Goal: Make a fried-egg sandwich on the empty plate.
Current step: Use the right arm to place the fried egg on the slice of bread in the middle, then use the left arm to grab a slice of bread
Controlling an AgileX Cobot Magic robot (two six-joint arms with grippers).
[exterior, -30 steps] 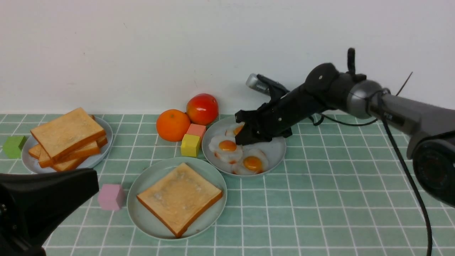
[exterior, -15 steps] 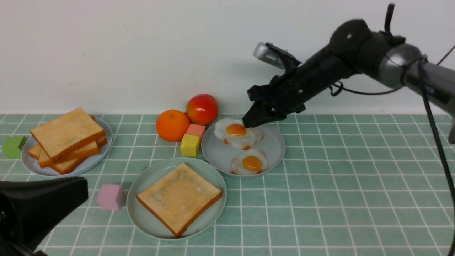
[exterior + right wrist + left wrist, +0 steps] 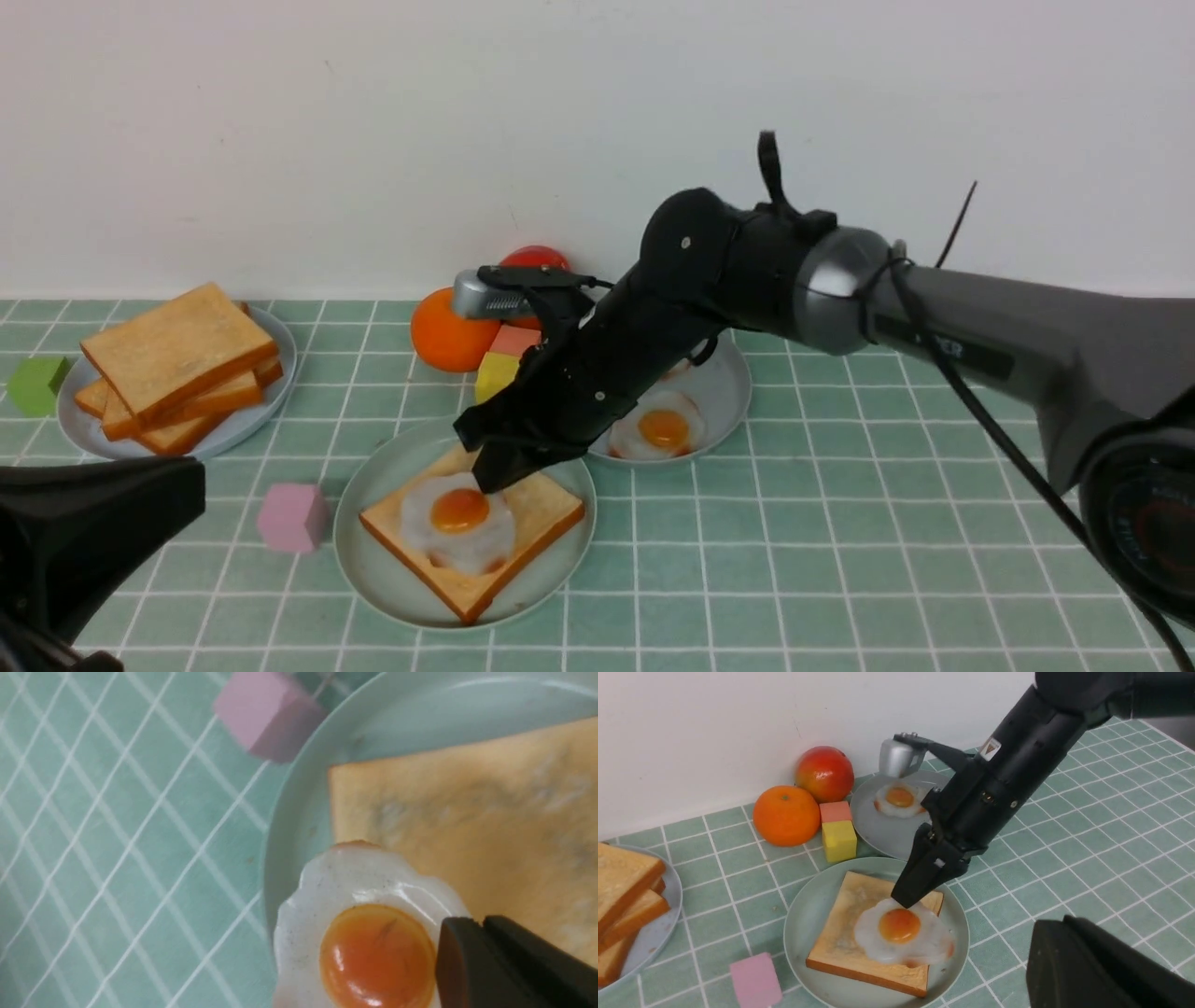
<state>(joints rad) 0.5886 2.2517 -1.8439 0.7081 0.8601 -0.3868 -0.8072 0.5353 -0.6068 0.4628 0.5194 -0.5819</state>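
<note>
The pale mint-green plate (image 3: 369, 476) sits front centre with one toast slice (image 3: 546, 504) on it. A white fried egg (image 3: 457, 518) with an orange yolk rests on or just over that toast; I cannot tell whether they touch. My right gripper (image 3: 495, 481) is shut on the egg's far edge, as the right wrist view shows with the egg (image 3: 364, 933) beside the closed gripper (image 3: 455, 933). My left gripper (image 3: 191, 495) is raised at the front left, shut and holding nothing. In the left wrist view the egg (image 3: 899, 933) overhangs one edge of the toast (image 3: 840, 933).
A stack of toast slices (image 3: 177, 364) fills a grey-blue plate at the back left. Behind the mint plate, another grey-blue plate (image 3: 724, 392) holds a fried egg (image 3: 663, 427). An orange (image 3: 448, 331), a red fruit (image 3: 532, 257), and yellow (image 3: 495, 373), pink (image 3: 291, 516) and green (image 3: 35, 385) cubes lie around.
My right gripper lifted one egg off the back plate and carried it left and forward, down over the toast on the mint plate. The left gripper drew back slightly.
</note>
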